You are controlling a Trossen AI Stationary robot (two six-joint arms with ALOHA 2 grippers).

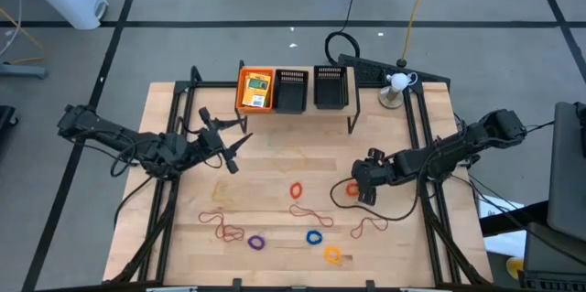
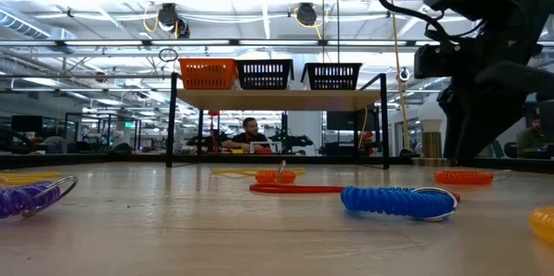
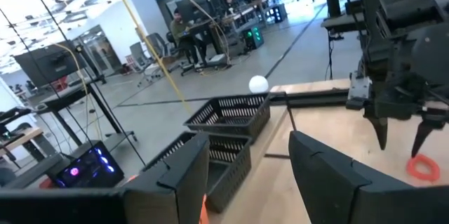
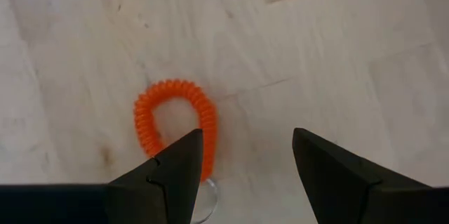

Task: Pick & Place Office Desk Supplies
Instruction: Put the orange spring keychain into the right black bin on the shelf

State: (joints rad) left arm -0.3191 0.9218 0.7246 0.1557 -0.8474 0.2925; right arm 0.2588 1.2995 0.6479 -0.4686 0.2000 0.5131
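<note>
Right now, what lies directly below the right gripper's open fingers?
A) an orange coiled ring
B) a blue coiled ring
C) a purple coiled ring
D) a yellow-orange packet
A: the right wrist view looks down past the open right gripper onto the orange coiled ring on the bare wood, and the high view puts that gripper beside the same ring.

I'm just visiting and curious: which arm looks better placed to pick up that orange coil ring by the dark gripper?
Probably the right. The right gripper hangs open directly over the orange coil ring, fingers pointing down. The left gripper is across the table, near the trays.
</note>
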